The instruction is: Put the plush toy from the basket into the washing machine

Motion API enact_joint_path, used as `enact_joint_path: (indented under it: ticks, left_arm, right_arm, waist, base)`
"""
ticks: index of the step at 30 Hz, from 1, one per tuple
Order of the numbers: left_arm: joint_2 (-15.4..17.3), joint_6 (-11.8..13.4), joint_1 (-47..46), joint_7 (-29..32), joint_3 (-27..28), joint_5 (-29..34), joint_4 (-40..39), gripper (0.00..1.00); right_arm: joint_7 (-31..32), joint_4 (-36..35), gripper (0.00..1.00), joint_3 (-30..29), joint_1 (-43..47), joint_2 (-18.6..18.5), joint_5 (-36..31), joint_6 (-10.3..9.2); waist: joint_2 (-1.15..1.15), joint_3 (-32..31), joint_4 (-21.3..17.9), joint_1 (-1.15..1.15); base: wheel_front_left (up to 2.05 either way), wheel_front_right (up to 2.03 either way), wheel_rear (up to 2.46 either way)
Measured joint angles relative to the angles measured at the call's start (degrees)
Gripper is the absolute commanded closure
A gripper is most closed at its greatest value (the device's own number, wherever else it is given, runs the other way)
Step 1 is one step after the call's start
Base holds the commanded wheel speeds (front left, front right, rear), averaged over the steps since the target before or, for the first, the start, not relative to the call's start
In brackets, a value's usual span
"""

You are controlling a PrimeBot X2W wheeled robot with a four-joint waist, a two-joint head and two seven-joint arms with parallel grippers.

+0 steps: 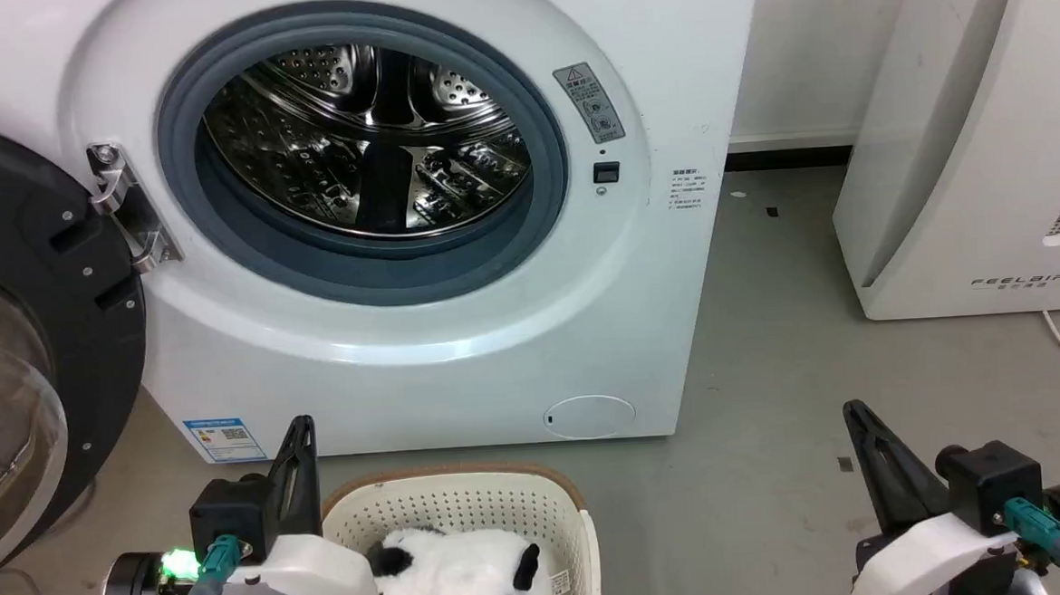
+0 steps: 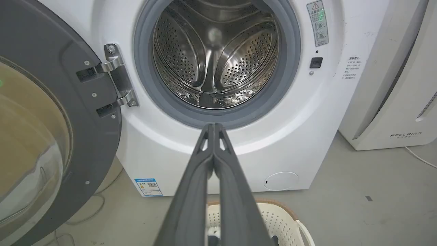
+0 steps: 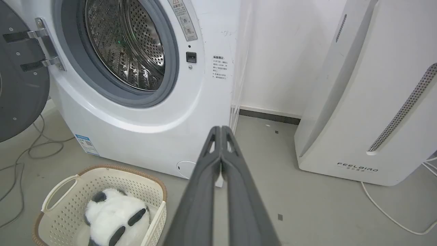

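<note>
left end effector (image 1: 300, 434) and right end effector (image 1: 855, 412) both closed, holding nothing. plush toy (image 1: 458, 575) lies in the basket (image 1: 469, 509) on the floor (image 1: 769, 367), just before the washing machine (image 1: 664, 263). risk: a descent without opening would merely press the fur; the light basket may lift or tip.

The fluffy white panda plush toy (image 1: 453, 569) with black limbs is lying slumped inside the cream perforated basket (image 1: 468, 505), which is sitting on the floor just near of the big white washing machine (image 1: 424, 357). Its black-rimmed glass door (image 1: 25, 360) is hanging wide open on the left, with the shiny steel drum (image 1: 367, 134) showing through the grey-gasketed port.
</note>
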Motion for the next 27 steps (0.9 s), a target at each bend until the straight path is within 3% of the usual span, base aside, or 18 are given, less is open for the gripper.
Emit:
enact_joint_path:
  ticks: [21, 22, 27]
  left_arm:
    - [-0.01, 0.00, 0.00, 0.00, -0.01, 0.00, 0.00, 1.00]
    - [-0.01, 0.01, -0.01, 0.00, -0.02, -0.01, 0.01, 0.00]
    - [-0.01, 0.12, -0.01, -0.02, -0.05, -0.01, 0.05, 0.00]
  right_arm:
    - [0.00, 0.00, 1.00, 0.01, 0.00, 0.00, 0.00, 0.00]
    - [0.00, -0.01, 0.00, 0.00, 0.02, 0.00, 0.03, 0.01]
    - [-0.03, -0.02, 0.00, -0.09, 0.03, 0.00, 0.12, 0.01]
  waist:
    - [0.00, 0.00, 0.00, 0.00]
    - [0.00, 0.00, 0.00, 0.00]
    - [0.00, 0.05, -0.01, 0.00]
  base:
    - [0.00, 0.00, 0.00]
    - [0.00, 0.00, 0.00]
    - [0.00, 0.00, 0.00]
